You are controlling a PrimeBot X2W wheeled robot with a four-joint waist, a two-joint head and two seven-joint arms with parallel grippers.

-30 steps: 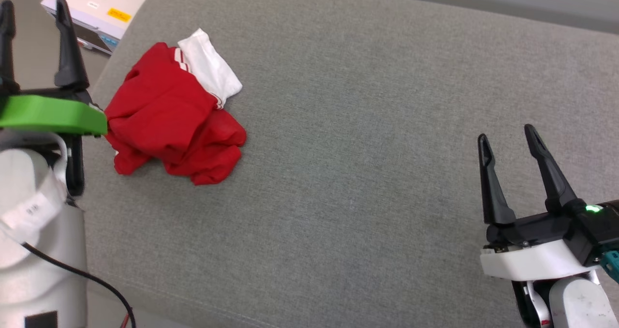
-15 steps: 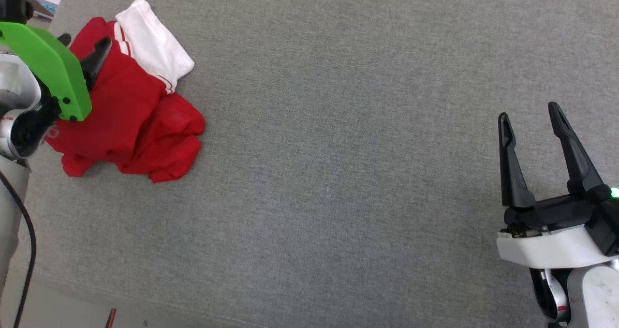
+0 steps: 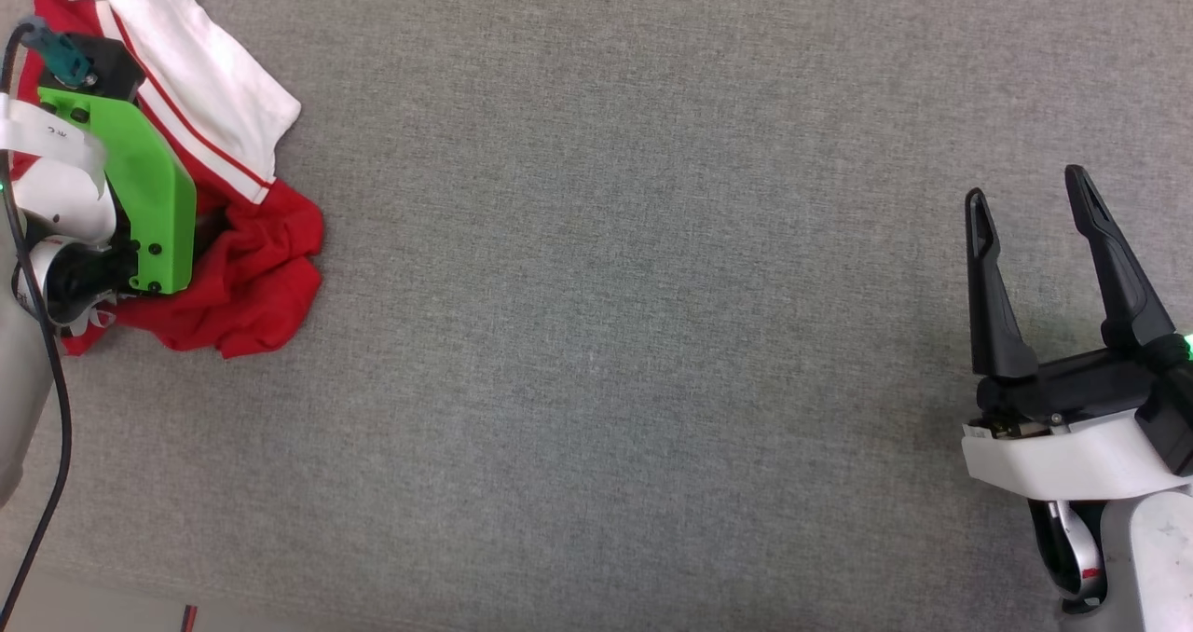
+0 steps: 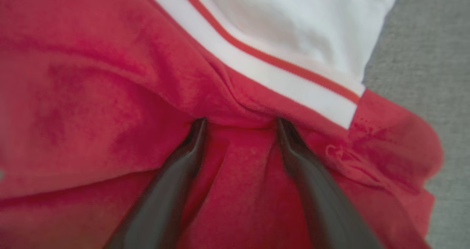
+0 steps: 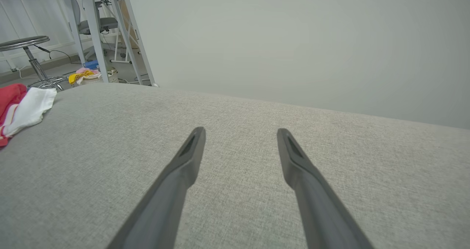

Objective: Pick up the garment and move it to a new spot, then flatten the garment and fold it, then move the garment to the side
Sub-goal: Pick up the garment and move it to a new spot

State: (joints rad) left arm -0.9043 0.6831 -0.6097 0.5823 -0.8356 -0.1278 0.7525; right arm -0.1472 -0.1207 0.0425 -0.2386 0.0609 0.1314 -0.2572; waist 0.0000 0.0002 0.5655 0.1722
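The garment point(image 3: 252, 268) lies crumpled at the far left of the grey surface, red with a white sleeve point(image 3: 200, 82) and striped trim on top. My left arm's green wrist plate point(image 3: 140, 185) hangs right over it and hides the fingers there. In the left wrist view my left gripper point(image 4: 240, 126) is open, both fingertips pressed into a red fold of the garment point(image 4: 91, 94) just below the white-and-red trim point(image 4: 279, 80). My right gripper point(image 3: 1025, 189) stands open at the right, far from the garment, with nothing between its fingers point(image 5: 240, 131).
The grey fabric surface point(image 3: 634, 334) stretches wide between the two arms. Its front edge point(image 3: 112, 604) shows at the lower left. Beyond its far end, the right wrist view shows a stool point(image 5: 29, 47), white table legs point(image 5: 91, 28) and a grey wall point(image 5: 293, 39).
The head camera has shifted. My left gripper has come from beside the garment down onto it, fingers now sunk in the red fabric. The right gripper stays open but has moved lower.
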